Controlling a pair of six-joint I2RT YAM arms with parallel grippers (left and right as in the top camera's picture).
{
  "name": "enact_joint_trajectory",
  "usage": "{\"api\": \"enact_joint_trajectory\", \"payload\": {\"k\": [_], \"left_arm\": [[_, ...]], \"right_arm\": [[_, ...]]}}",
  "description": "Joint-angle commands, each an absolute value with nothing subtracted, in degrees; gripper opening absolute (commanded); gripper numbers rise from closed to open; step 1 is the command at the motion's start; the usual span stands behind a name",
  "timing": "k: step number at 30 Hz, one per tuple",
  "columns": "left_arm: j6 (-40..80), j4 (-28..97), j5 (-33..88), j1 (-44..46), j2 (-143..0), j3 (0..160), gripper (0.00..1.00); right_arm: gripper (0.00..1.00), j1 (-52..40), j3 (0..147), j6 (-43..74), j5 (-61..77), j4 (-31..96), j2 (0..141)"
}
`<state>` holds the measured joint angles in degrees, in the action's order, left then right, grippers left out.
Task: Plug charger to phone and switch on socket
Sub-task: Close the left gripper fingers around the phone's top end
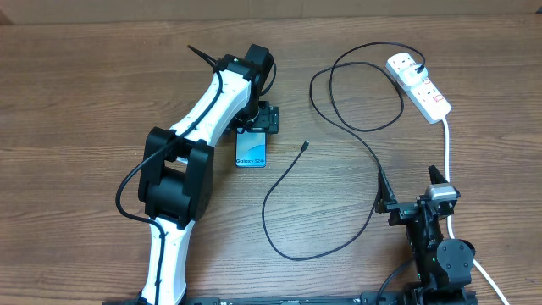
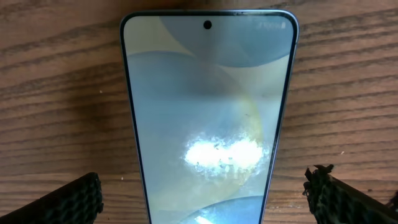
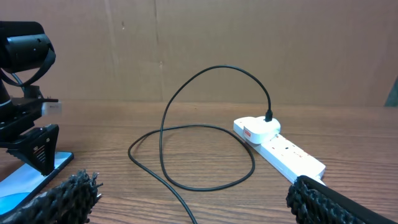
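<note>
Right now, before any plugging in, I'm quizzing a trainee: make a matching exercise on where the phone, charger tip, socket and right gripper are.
1 phone
2 charger tip
3 socket
4 right gripper

A far right of the table, white plug in it
B near edge, open, empty
C between the fingers of the open left gripper
D loose on the table, right of the phone

Pairs: 1-C, 2-D, 3-A, 4-B

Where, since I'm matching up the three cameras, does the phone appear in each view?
Overhead: phone left of centre, screen up, partly under the open left pincer.
Left wrist: fills the middle, its top edge near the frame's top.
Right wrist: bottom-left corner, only a pale blue sliver.
Shared landmark: the left pincer, poised over the phone in all three views.
</note>
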<state>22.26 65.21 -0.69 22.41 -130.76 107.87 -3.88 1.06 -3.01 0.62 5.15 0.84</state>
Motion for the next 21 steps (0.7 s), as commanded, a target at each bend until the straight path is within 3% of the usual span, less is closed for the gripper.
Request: {"api": "enact_joint_trajectory", "payload": {"k": [1, 21], "left_arm": [[21.41, 65.06, -1.48, 22.57, -132.09, 107.98, 1.0], [20.95, 64.62, -1.48, 22.5, -133.67, 107.98, 1.0]], "right_arm": [[1.0, -4.12, 0.49, -3.27, 0.05, 4.84, 0.16], [1.0, -4.12, 0.49, -3.27, 0.05, 4.82, 0.16]]}}
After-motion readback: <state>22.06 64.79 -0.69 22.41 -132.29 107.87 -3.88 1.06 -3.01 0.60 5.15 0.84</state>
